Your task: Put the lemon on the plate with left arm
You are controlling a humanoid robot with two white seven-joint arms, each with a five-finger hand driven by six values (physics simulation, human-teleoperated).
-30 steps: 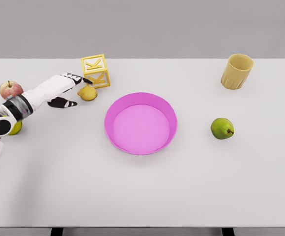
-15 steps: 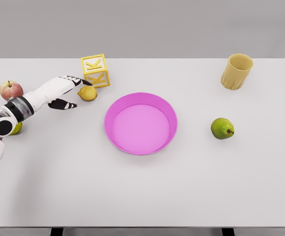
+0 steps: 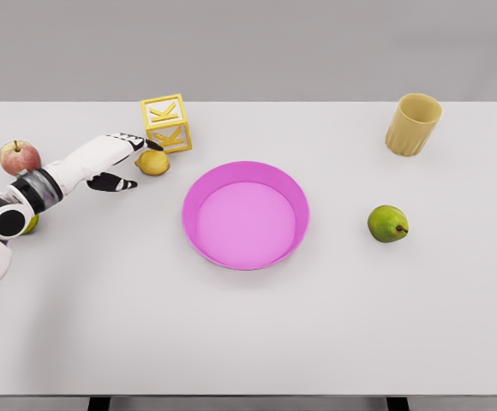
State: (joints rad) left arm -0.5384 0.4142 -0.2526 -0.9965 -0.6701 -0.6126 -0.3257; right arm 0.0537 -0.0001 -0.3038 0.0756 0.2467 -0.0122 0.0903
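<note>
The left robot hand (image 3: 111, 158), fingers spread and grasping nothing, reaches just beside the lemon (image 3: 152, 162), which lies on the surface (image 3: 248, 334) left of the pink plate (image 3: 245, 214).

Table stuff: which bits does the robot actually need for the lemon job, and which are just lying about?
Needed:
lemon
pink plate
left hand, open beside the lemon

Just lying about:
yellow letter block
red apple
green pear
yellow cup

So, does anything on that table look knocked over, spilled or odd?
Nothing stands out. The cup is upright, the letter block sits flat, the plate is empty, and the left hand is open beside the lemon.
</note>
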